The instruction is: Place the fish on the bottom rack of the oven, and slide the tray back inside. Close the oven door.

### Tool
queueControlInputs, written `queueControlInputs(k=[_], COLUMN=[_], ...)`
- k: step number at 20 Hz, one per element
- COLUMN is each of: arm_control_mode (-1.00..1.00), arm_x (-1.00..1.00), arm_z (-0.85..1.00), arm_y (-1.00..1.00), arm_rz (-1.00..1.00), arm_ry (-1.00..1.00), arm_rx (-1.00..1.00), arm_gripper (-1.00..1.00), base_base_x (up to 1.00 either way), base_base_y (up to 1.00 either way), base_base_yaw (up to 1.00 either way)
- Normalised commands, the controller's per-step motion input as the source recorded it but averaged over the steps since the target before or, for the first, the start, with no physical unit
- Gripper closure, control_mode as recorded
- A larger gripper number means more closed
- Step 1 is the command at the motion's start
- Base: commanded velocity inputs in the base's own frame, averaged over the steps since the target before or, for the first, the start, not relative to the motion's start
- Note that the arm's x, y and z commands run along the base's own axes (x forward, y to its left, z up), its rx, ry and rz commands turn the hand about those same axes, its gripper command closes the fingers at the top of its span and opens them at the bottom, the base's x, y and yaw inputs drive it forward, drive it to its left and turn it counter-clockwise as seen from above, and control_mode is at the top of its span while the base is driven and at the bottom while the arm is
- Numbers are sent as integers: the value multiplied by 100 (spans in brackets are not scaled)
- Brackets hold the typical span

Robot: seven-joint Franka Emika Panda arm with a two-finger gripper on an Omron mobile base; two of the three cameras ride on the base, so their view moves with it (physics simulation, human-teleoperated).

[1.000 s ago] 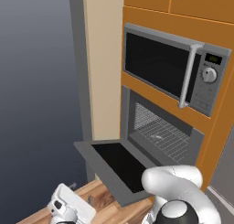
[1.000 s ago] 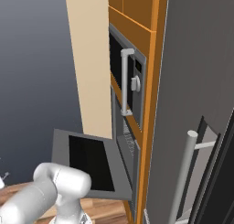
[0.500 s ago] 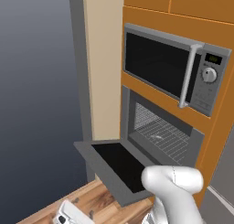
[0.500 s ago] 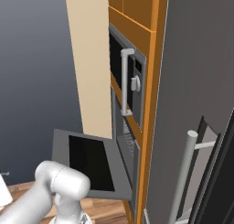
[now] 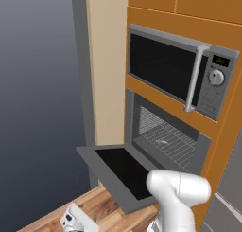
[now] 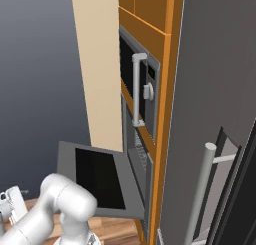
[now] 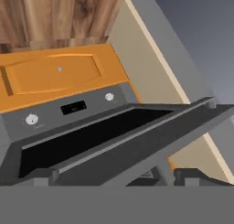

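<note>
The oven stands open below the microwave, its dark cavity showing a wire-grid bottom rack. The oven door hangs down flat, black glass facing up; it also shows from the side. The fish is on the rack inside the oven. My gripper sits low, left of and below the door, over wood; its hand shows at the left edge. In the hand view the gripper is open with nothing between its tips, and the grey door spreads close ahead.
A microwave with a round knob sits above the oven in an orange cabinet. A beige side panel rises left of the oven. A tall grey fridge with a bar handle stands to the right. Wood surface lies below.
The hand has sunk lower and slightly right toward the bottom of the left base view, and the arm's upper link has swung more upright. The oven and door have not moved.
</note>
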Motion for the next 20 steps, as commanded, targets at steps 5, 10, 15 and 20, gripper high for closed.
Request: queueControlInputs(k=[5,10,15,20], arm_control_mode=[-100,-100,-100,-100], arm_x=[78,7,0,13], arm_z=[-44,-78,-84,-59], arm_y=[0,9,12,0], arm_rz=[0,0,-1,-5], arm_ry=[21,0,0,-3], arm_rx=[-1,-5,-7,-7], arm_gripper=[-100,-100,-100,-100], base_base_x=[0,0,0,0], base_base_y=[0,0,0,0], base_base_yaw=[0,0,0,0])
